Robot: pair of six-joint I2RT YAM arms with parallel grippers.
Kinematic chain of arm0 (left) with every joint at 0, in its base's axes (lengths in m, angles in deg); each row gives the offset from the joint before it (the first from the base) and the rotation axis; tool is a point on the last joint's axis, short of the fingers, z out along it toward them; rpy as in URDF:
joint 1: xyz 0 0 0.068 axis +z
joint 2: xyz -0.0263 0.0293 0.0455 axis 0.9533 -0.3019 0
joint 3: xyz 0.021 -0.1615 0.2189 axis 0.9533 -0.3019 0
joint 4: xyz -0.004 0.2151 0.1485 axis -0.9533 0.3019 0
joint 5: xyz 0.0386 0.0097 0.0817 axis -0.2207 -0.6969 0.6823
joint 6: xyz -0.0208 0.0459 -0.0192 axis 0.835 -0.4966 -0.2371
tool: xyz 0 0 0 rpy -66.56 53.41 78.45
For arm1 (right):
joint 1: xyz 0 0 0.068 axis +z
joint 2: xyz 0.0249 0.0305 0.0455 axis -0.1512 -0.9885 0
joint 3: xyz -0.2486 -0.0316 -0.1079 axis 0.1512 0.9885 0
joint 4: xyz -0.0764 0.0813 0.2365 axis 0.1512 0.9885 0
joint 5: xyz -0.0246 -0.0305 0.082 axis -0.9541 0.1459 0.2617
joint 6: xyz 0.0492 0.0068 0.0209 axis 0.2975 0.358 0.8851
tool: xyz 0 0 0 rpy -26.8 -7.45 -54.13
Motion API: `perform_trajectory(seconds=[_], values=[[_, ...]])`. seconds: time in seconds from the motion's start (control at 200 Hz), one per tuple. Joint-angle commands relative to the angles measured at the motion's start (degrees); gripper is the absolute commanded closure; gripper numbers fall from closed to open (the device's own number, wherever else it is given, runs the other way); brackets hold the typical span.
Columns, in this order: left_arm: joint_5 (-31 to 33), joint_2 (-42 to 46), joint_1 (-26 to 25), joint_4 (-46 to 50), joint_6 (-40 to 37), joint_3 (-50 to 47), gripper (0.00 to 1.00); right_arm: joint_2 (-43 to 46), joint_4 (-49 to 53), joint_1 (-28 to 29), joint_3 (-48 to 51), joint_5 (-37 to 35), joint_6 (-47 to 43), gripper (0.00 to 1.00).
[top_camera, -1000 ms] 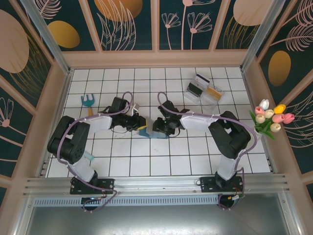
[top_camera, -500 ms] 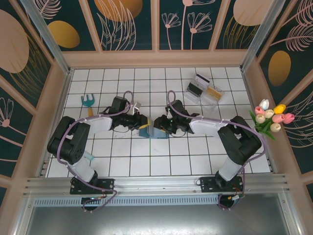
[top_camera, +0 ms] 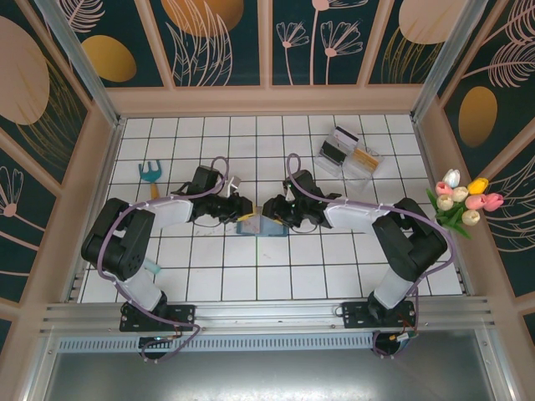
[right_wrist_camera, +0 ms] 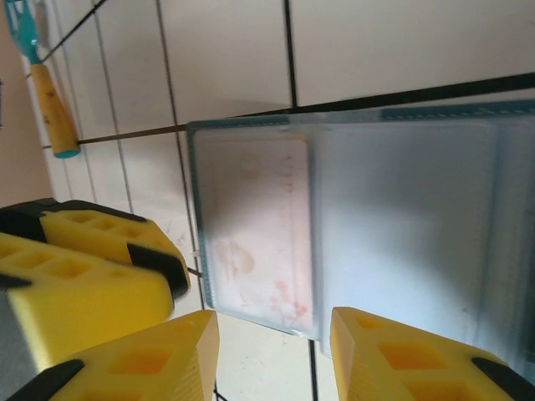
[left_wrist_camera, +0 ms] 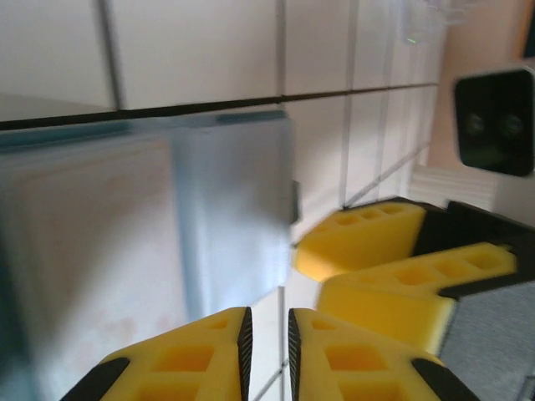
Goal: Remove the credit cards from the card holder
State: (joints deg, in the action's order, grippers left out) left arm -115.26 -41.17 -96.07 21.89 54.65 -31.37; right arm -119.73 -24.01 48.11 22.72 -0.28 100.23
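Top external: the card holder (top_camera: 262, 225) lies near the middle of the table (top_camera: 334, 267), where both arms meet. Left gripper (left_wrist_camera: 266, 338): jaws almost together with a thin slit between them and nothing in it. Right gripper (right_wrist_camera: 274, 338): jaws apart, the opened holder's edge just ahead of the gap, not gripped. A pale credit card (right_wrist_camera: 255, 225) sits in one pocket.

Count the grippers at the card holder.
2: left gripper at the card holder's left edge, jaws narrowly apart; right gripper on the opposite side, jaws wider apart.
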Motion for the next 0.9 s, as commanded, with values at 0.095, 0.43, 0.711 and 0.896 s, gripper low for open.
perform_trajectory(seconds=[0.095,0.43,0.711,0.896], values=[[10.4,3.5,2.5,7.9,-1.9,0.4,0.78,-2.6,7.0,0.6,-3.7,-3.0,-2.2,0.61],[6.7,3.0,4.7,7.1,-2.3,-1.5,0.80,-5.7,8.8,0.7,-4.9,-3.8,-3.4,0.61],[4.6,0.0,3.5,7.0,-3.7,-0.9,0.82,-6.1,9.0,0.9,-5.4,-3.7,-3.4,0.61],[6.4,-0.7,2.9,7.8,-4.0,0.0,0.80,-6.2,9.4,1.1,-5.6,-3.8,-3.4,0.62]])
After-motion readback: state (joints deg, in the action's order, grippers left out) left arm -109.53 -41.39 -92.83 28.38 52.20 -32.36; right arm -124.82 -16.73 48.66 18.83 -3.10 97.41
